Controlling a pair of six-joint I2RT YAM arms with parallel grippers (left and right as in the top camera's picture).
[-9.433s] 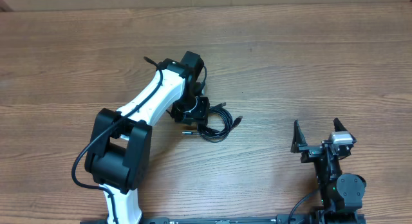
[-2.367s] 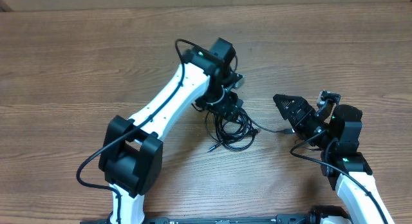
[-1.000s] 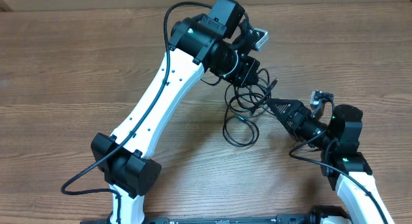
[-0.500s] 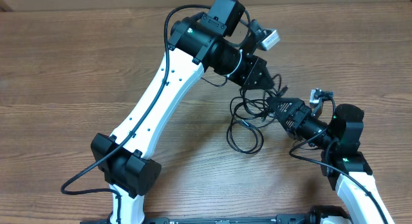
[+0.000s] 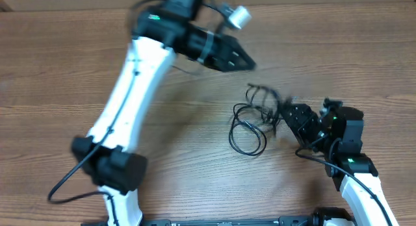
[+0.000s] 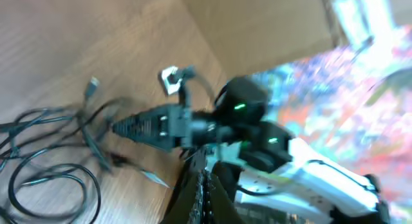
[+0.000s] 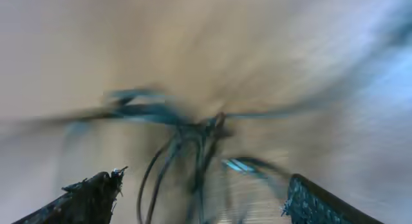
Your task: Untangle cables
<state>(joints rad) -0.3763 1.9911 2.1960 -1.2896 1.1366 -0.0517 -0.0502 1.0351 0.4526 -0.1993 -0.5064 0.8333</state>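
Note:
The cables (image 5: 249, 125) lie as a loose black tangle on the wooden table (image 5: 78, 76), with loops toward the front and plug ends toward the back. My right gripper (image 5: 283, 115) is at the tangle's right side. In the blurred right wrist view it (image 7: 205, 177) stands open, and strands of the cables (image 7: 193, 153) run between its fingers. My left gripper (image 5: 247, 62) hangs up and to the left of the bundle, away from it. Its fingers (image 6: 193, 195) are pressed shut with nothing between them. The left wrist view shows the cables (image 6: 45, 153) at the left.
The right arm (image 6: 257, 130) fills the middle of the left wrist view, its pointed gripper aimed at the tangle. The left arm's white links (image 5: 123, 102) cross the left half of the table. A cardboard wall (image 6: 270, 24) stands behind the table.
The left arm has swung up and left, away from the cables, which now lie lower on the table. The right gripper has pushed into the tangle and its jaws have narrowed a little.

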